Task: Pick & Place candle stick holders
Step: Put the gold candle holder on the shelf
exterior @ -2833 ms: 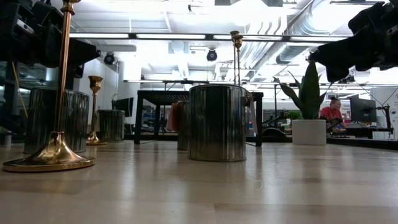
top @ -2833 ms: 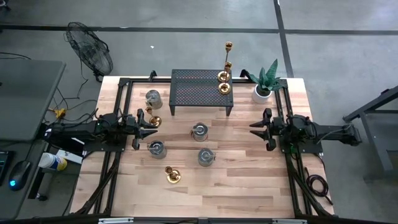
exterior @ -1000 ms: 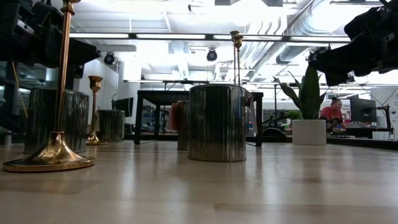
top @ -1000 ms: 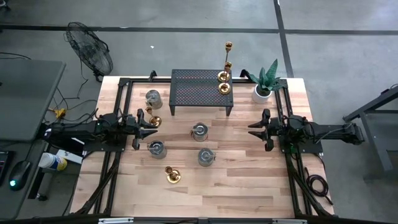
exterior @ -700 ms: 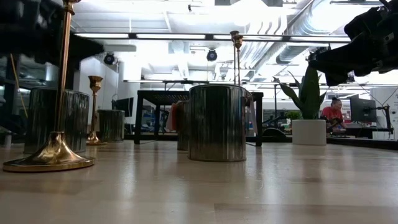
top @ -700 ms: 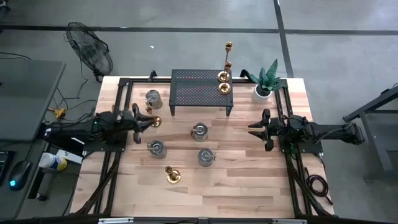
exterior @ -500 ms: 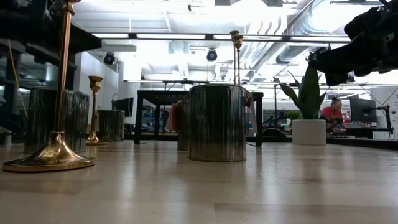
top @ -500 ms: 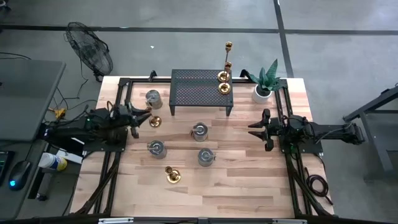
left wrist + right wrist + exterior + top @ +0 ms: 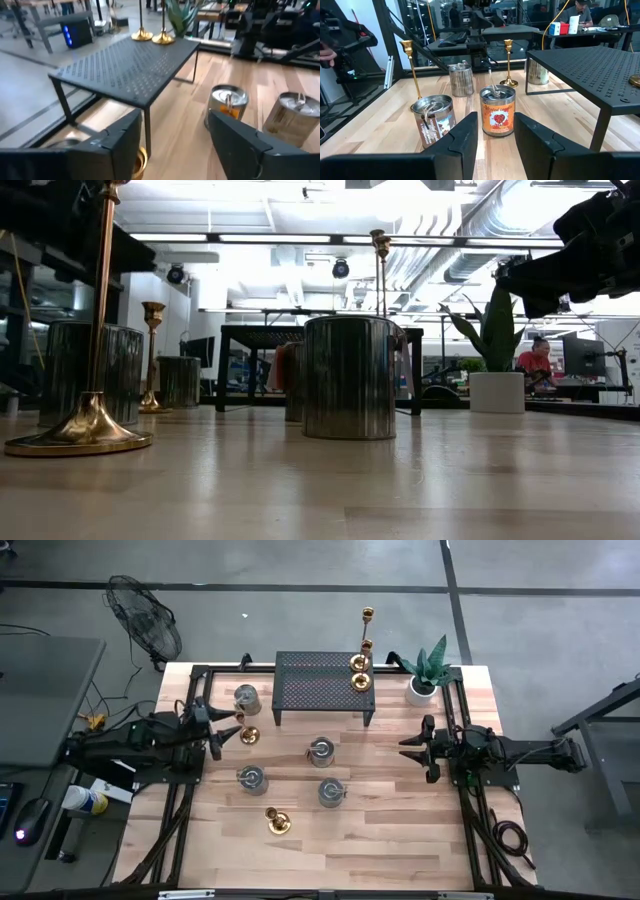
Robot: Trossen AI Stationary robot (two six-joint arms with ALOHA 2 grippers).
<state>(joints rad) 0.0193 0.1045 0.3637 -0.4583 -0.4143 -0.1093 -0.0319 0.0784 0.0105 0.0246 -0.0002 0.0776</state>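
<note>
Gold candlesticks (image 9: 360,662) (black perforated shelf (image 9: 322,681))

4 brass candle stick holders showing, all standing upright, each w/ slender stem on round flared base. Two are sitting side by side on the rack's right end: rear one (image 9: 359,662) & front one (image 9: 360,681), bases nearly touching; in left wrist view they're standing at the far edge (image 9: 142,35) (image 9: 163,38). Third holder (image 9: 248,735) is standing on the wood at table's left side, just left of the rack's front leg. Fourth holder (image 9: 277,822) is standing alone near the table's front edge, well apart from the others; low view is showing its tall stem & wide shiny base (image 9: 85,430) up close.
</note>
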